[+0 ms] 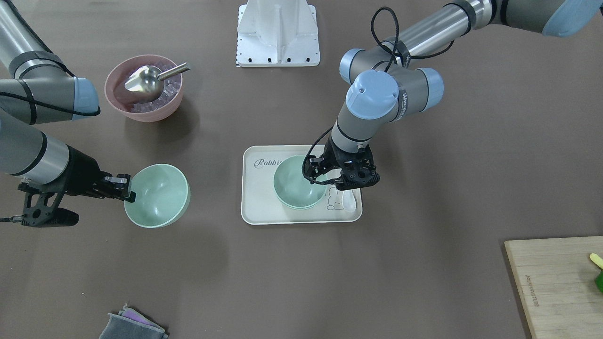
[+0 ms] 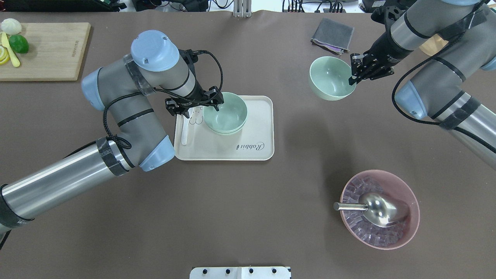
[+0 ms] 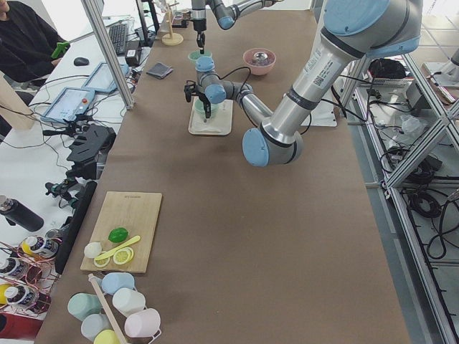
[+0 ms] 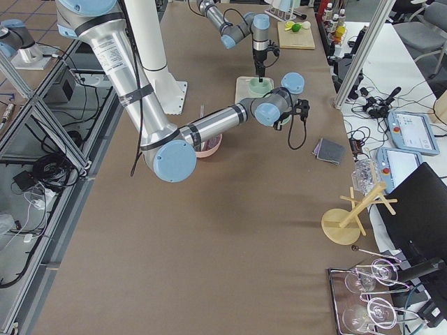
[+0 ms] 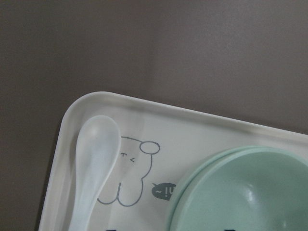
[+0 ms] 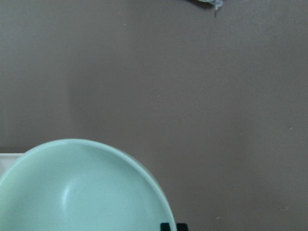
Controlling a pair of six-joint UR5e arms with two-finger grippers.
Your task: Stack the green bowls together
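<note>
two of the green bowls (image 2: 226,112) are already sitting one inside the other on the white tray (image 2: 217,149), near the middle of the worktop and a bit toward the robot's left end. the left wrist view is showing two rims, one just under the other.

the third green bowl (image 2: 331,77) is not in the pile yet. it is out toward the far edge of the worktop, on the robot's right half, well apart from the tray. the right gripper (image 2: 353,75) is pinching its rim tight. the bowl is tipping a little and looks to be off the table.

the left gripper (image 2: 197,106) is sitting at the rim of the pile, on the side facing the left end. its fingers look spread apart, so it is not squeezing anything.

so i think one job is left: carrying the third bowl over and putting it into the pile.

the brown table between that bowl and the tray is showing nothing in the way. the pink bowl (image 2: 410,224) with the metal scoop (image 2: 381,209) is sitting near the robot's edge, off to the side. the grey cloth (image 2: 332,35) is lying by the far edge, near the held bowl. the left gripper is crowding the pile, and a white spoon (image 5: 94,159) is lying on the tray beside it, so the left arm may need to move away first.
</note>
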